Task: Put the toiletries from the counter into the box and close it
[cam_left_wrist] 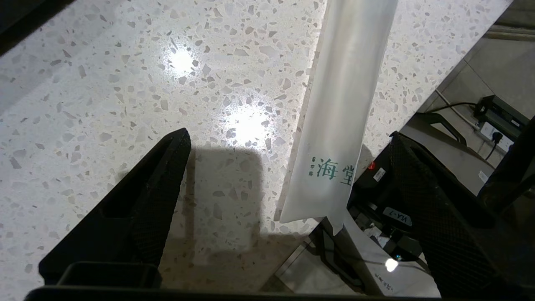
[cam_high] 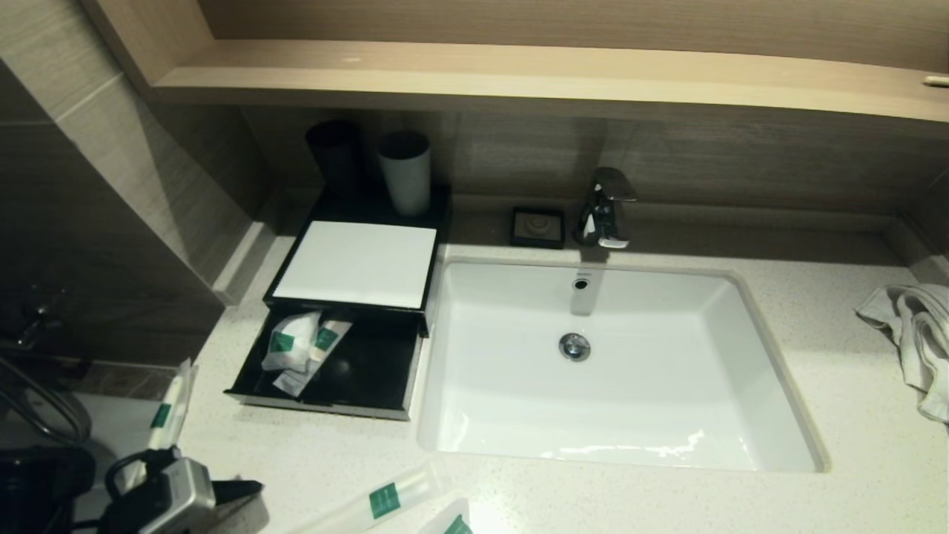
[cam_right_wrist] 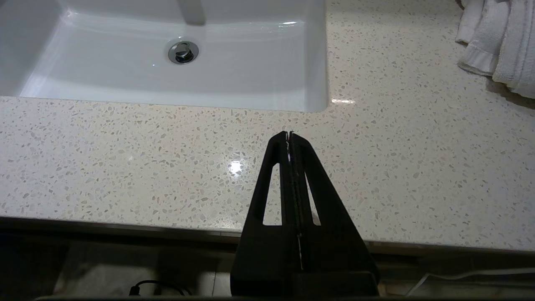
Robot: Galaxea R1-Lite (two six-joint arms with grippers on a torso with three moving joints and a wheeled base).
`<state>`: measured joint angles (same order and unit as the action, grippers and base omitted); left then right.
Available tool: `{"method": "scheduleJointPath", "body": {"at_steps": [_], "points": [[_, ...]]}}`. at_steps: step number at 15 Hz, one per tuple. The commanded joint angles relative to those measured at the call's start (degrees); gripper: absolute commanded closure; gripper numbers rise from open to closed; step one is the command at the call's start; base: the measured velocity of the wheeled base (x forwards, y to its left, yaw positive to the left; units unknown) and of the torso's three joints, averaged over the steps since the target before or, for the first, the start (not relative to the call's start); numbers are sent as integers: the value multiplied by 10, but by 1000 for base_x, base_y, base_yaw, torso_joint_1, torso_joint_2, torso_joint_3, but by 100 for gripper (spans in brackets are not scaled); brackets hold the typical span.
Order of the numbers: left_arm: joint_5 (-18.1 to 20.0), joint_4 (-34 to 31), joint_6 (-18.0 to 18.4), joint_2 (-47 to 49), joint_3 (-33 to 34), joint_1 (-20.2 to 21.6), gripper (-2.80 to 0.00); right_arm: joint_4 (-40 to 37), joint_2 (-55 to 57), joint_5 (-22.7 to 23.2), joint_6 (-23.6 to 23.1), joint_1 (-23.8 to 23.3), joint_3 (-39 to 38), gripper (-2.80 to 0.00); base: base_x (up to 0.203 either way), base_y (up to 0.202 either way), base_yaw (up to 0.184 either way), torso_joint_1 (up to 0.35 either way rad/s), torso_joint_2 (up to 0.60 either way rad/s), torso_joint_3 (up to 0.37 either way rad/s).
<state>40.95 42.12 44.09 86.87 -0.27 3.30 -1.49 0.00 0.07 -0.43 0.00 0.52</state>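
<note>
1. Toiletries: two white packets with green labels [cam_high: 300, 347] lie in the open black drawer [cam_high: 371, 371] of the box [cam_high: 356, 263], toward its left side. I count three more packets on the surface [cam_high: 852, 445]: a long one [cam_high: 172, 404] at the left edge, its end hanging past the rim, another long one [cam_high: 385, 497] near the front edge, and a corner of a third [cam_high: 454, 523] just beside it.
2. Left tool [cam_left_wrist: 288, 179]: I see it at the front-left corner of the surface, fingers [cam_left_wrist: 159, 184] spread wide, straddling the lower end of the left packet [cam_left_wrist: 342, 113] without touching it.
3. Right tool [cam_right_wrist: 289, 136]: I see it over the front edge of the surface before the sink [cam_right_wrist: 167, 83], fingers pressed together, holding nothing.
4. Box: white lid panel on top, drawer pulled out toward me; a black cup [cam_high: 335, 156] and a white cup [cam_high: 405, 172] stand behind it.
5. Other: tap [cam_high: 606, 208], small black dish [cam_high: 537, 226] beside it, crumpled towel [cam_high: 916, 334] at far right.
</note>
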Motion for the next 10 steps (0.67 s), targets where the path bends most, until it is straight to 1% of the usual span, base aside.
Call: {"method": "scheduleJointPath", "body": {"at_steps": [1, 10], "points": [[2, 4, 5, -14, 2, 0, -280, 0, 0, 0, 0, 0, 0, 0, 0, 0, 0, 0, 0, 0], [1, -13, 14, -19, 2, -1, -280, 0, 0, 0, 0, 0, 0, 0, 0, 0, 0, 0, 0, 0]]}}
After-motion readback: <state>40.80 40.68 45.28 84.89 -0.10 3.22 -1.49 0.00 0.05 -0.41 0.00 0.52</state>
